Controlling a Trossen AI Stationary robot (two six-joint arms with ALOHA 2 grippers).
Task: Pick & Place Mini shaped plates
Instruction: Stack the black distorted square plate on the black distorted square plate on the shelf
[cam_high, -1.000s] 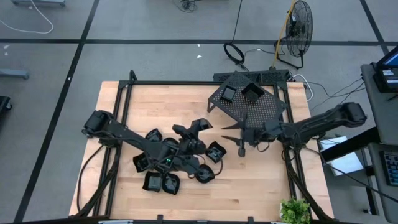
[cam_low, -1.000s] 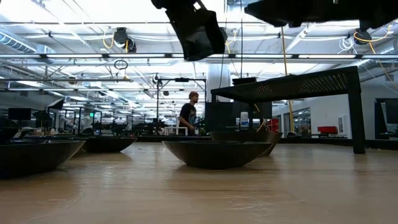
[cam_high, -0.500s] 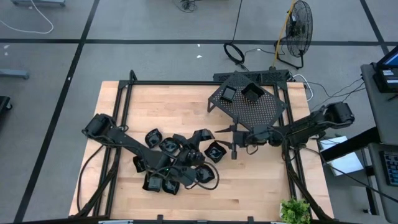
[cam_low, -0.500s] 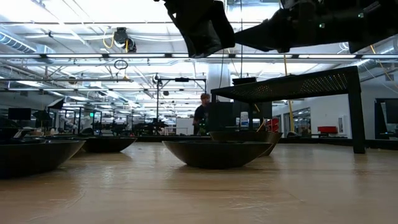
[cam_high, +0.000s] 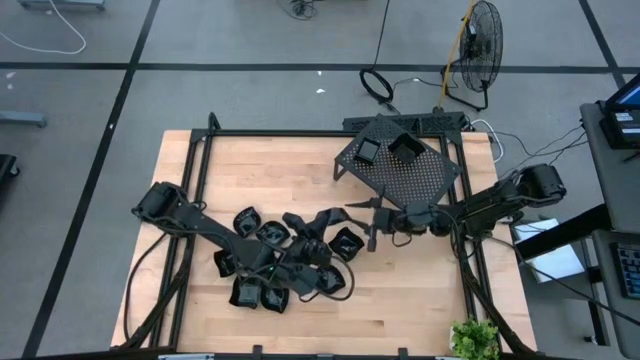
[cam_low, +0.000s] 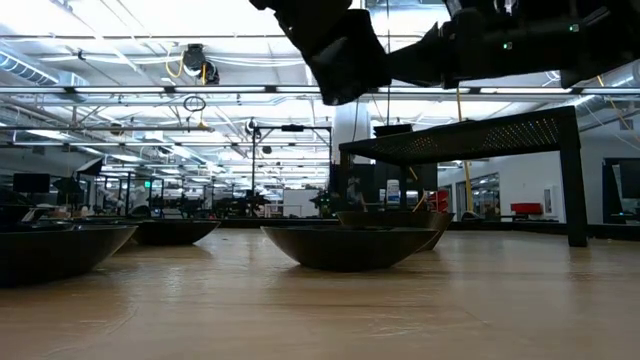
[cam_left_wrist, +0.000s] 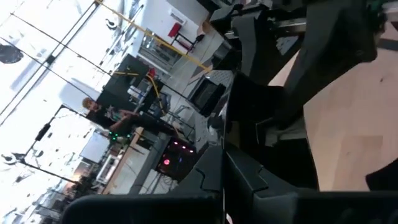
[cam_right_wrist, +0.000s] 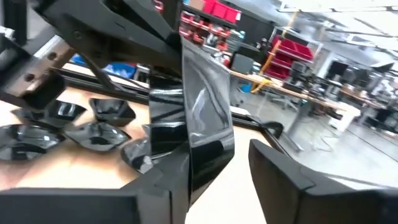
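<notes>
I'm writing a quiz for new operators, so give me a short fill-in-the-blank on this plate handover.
1. The perforated rack carries ___ mini plates.
2. The left gripper is ___ on a raised plate.
3. The right gripper has its fingers ___, one on each side of that raised plate.

Missing words: two; shut; open

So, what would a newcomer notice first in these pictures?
The two arms meet above the table's middle: the left pincer holds a glossy black plate on edge between the right pincer's open fingers. A pile of plates lies under the left arm; two plates sit on the perforated rack.
</notes>
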